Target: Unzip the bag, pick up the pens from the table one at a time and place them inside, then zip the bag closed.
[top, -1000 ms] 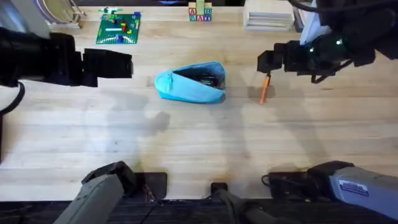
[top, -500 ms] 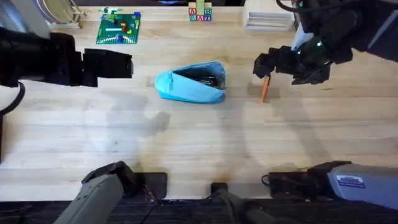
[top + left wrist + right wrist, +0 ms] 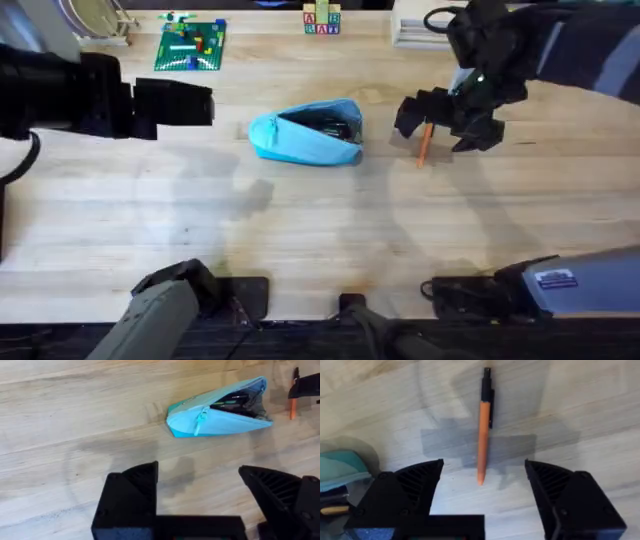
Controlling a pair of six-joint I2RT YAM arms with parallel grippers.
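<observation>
The light blue bag (image 3: 305, 135) lies unzipped on the table (image 3: 320, 230), its dark opening showing pens inside (image 3: 237, 401); its teal pull tab (image 3: 200, 419) hangs on the side. An orange pen (image 3: 423, 145) with a black end lies on the wood to the bag's right (image 3: 483, 425). My right gripper (image 3: 440, 118) hovers open right above this pen, a finger (image 3: 415, 485) on either side of it. My left gripper (image 3: 205, 103) is open, held above the table left of the bag (image 3: 220, 407).
At the far edge stand a green plate with toy bricks (image 3: 191, 45), lettered blocks (image 3: 321, 20) and a white stack (image 3: 432, 32). A wire rack (image 3: 95, 18) sits at the far left corner. The arm bases are at the near edge.
My right gripper has turned, coming down over the orange pen. The left arm, bag and pen have stayed put.
</observation>
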